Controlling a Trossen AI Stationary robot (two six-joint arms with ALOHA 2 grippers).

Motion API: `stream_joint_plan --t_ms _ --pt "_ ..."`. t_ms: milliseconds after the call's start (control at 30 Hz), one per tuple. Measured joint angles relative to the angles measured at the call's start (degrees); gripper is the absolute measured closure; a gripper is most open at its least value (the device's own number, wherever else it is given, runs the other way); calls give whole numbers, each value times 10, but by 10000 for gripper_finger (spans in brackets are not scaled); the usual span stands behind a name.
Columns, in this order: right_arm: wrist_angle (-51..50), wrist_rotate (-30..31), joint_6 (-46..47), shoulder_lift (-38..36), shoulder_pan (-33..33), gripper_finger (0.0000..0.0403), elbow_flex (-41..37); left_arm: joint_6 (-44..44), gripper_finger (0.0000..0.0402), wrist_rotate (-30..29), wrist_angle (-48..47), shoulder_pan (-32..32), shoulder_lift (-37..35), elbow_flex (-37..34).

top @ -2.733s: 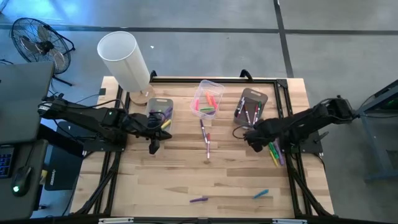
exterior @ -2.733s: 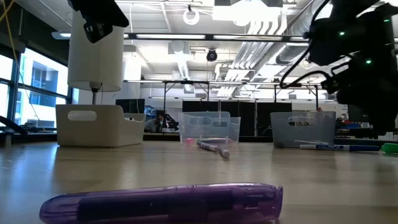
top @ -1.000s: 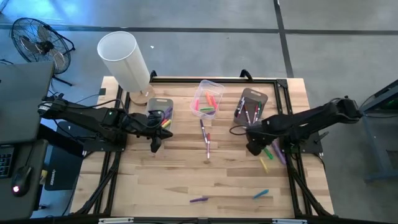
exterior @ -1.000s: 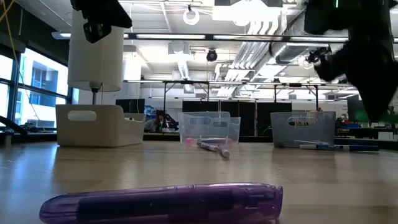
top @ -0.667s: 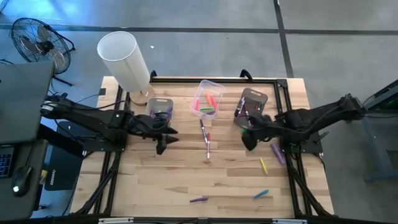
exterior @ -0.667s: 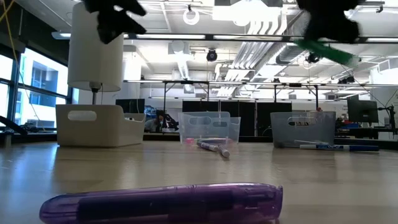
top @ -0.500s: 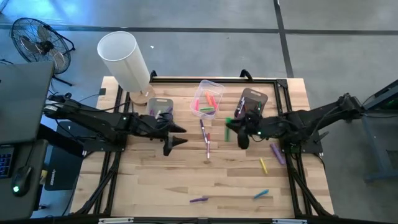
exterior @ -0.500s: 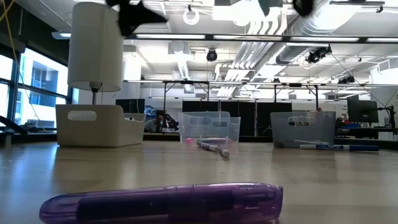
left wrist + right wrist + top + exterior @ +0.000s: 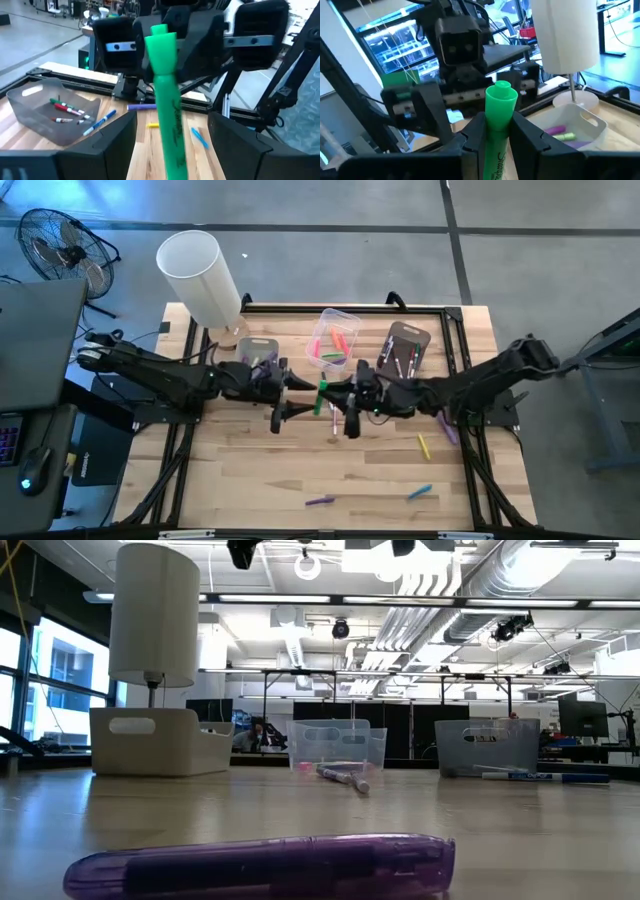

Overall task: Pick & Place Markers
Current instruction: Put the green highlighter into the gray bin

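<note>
Above the table's middle the right gripper [image 9: 340,402] is clenched on a green marker [image 9: 320,397]; facing it, the left gripper [image 9: 293,402] stands released, its fingers either side of the marker without touching; behind them are three bins [image 9: 334,337]; loose markers [image 9: 419,492] lie near the table's [image 9: 250,470] front.

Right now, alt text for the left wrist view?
A green marker stands upright between the left gripper's open jaws, held from the far end by the right gripper. Behind, a grey bin holds markers.
</note>
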Motion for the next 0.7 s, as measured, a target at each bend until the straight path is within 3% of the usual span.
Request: stream_joint_plan --t_ms 333,433,633,700 --pt "-2 -3 -67 49 -5 342 74 -10 171 -1 -33 0 0 0" --pt "-14 -5 -61 50 -8 341 75 -11 212 -3 -34 0 0 0" --pt "-20 -1 -54 50 -8 338 75 -13 336 -2 -34 0 0 0" --pt "-20 0 -54 50 -8 337 75 -13 342 -1 -34 0 0 0"
